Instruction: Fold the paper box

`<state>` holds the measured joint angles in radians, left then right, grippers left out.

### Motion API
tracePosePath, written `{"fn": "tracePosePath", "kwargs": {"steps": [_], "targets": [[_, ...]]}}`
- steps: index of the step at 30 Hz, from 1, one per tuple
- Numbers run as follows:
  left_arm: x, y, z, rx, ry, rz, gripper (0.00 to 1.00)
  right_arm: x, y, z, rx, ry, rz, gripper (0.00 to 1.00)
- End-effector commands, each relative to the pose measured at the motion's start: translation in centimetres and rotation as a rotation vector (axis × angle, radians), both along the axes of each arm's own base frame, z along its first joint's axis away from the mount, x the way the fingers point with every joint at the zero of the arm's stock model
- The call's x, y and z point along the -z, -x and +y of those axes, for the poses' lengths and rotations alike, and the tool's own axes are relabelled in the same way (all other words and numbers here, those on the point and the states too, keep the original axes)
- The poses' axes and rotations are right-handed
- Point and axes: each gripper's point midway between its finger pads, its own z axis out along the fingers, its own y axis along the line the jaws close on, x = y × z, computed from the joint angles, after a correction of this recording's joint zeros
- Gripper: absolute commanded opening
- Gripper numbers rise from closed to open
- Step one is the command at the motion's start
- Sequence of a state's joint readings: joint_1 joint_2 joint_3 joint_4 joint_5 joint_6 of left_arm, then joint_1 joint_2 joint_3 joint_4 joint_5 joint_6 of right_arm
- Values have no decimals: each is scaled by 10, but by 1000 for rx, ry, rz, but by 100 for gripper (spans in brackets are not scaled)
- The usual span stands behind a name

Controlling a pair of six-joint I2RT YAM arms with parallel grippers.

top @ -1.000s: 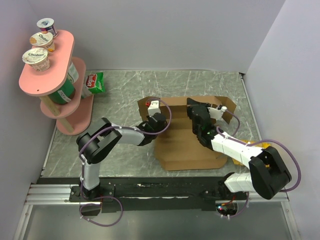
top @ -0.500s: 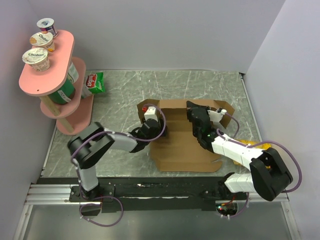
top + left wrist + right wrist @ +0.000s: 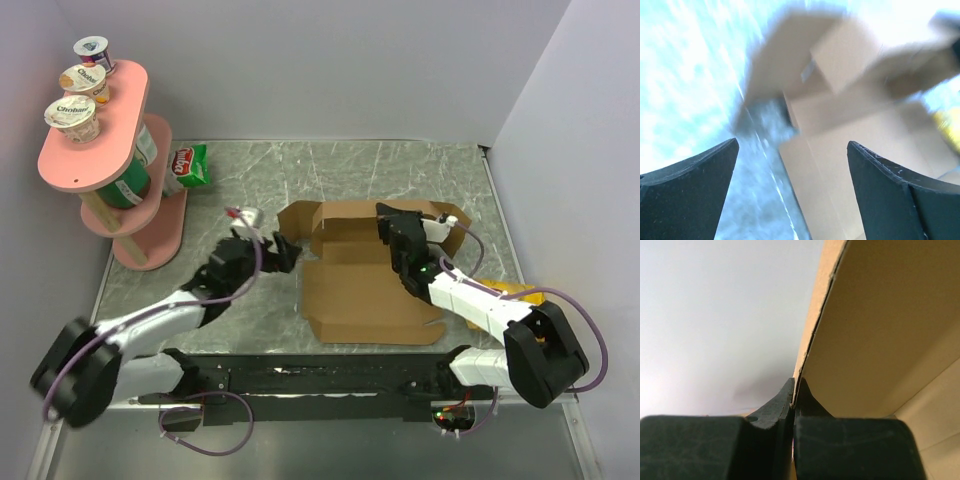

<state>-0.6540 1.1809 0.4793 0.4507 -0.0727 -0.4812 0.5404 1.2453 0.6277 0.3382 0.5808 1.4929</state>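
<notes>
1. Top external: the yogurt cups [image 3: 72,115] on the pink shelf [image 3: 90,150] read "Chobani"; the print on the green packet [image 3: 190,165] is too small to read. The paper box [image 3: 370,290] lies partly folded on the marble table [image 3: 400,170]. A second ago the left gripper [image 3: 287,250] sat nearly closed on the box's left rear corner. Now it is off the box, just beside its left edge, jaws spread. The right gripper [image 3: 384,213] pinches the box's rear wall.
2. Left wrist: blurred; the fingers [image 3: 700,180] stand wide apart, with the box [image 3: 830,150] ahead and untouched.
3. Right wrist: the fingers [image 3: 775,405] are pressed together on a raised cardboard edge of the box [image 3: 880,330].
</notes>
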Motion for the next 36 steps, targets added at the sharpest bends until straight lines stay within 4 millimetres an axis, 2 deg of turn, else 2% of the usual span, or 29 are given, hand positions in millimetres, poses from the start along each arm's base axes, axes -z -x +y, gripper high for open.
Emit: {"fn": "tracePosePath", "kwargs": {"steps": [1, 3, 4, 7, 8, 10, 11, 12, 13, 14, 15, 16, 17, 18, 19, 21, 23, 24, 27, 32, 36], "targets": [[-81, -11, 34, 21, 86, -214, 98, 30, 6, -17, -19, 124, 93, 0], [-108, -19, 49, 5, 128, -260, 96, 33, 6, -21, -27, 124, 101, 0], [-114, -32, 67, -38, 141, -265, 95, 33, 6, -23, -29, 131, 103, 0], [-99, -66, 78, -46, 136, -195, 91, 35, 6, -23, -41, 130, 102, 0], [-85, -82, 76, -42, 125, -155, 89, 36, 7, -22, -45, 129, 102, 0], [-66, -102, 71, -24, 118, -140, 88, 40, 7, -21, -53, 129, 107, 0], [-70, -112, 67, -14, 119, -152, 87, 38, 6, -21, -53, 126, 98, 0], [-65, -119, 63, 4, 113, -146, 86, 39, 6, -20, -56, 127, 98, 0], [-45, -129, 59, 19, 97, -110, 85, 40, 6, -19, -60, 124, 99, 0], [-51, -139, 54, 38, 103, -127, 84, 38, 6, -18, -62, 121, 91, 0], [-47, -144, 49, 58, 104, -123, 83, 41, 5, -18, -65, 122, 96, 0], [-28, -149, 44, 79, 103, -90, 83, 39, 4, -17, -67, 119, 94, 0], [-31, -156, 40, 86, 110, -108, 83, 38, 3, -15, -72, 117, 93, 0], [-25, -158, 35, 100, 112, -95, 83, 40, 3, -15, -71, 121, 100, 0], [-8, -161, 29, 119, 113, -58, 82, 38, 2, -16, -65, 119, 99, 0], [5, -154, 2, 172, 103, -34, 82, 41, 1, -16, -56, 118, 108, 0], [17, -150, -14, 202, 76, -23, 82, 42, 0, -18, -45, 117, 111, 0], [22, -143, -28, 228, 67, -7, 82, 44, 0, -18, -43, 117, 116, 0], [35, -132, -48, 261, 44, 23, 81, 48, 1, -19, -37, 113, 126, 0], [48, -108, -59, 246, 15, 56, 81, 50, 2, -22, -14, 111, 148, 0], [49, -89, -76, 264, 24, 65, 81, 55, 2, -20, -10, 111, 165, 0]]}}
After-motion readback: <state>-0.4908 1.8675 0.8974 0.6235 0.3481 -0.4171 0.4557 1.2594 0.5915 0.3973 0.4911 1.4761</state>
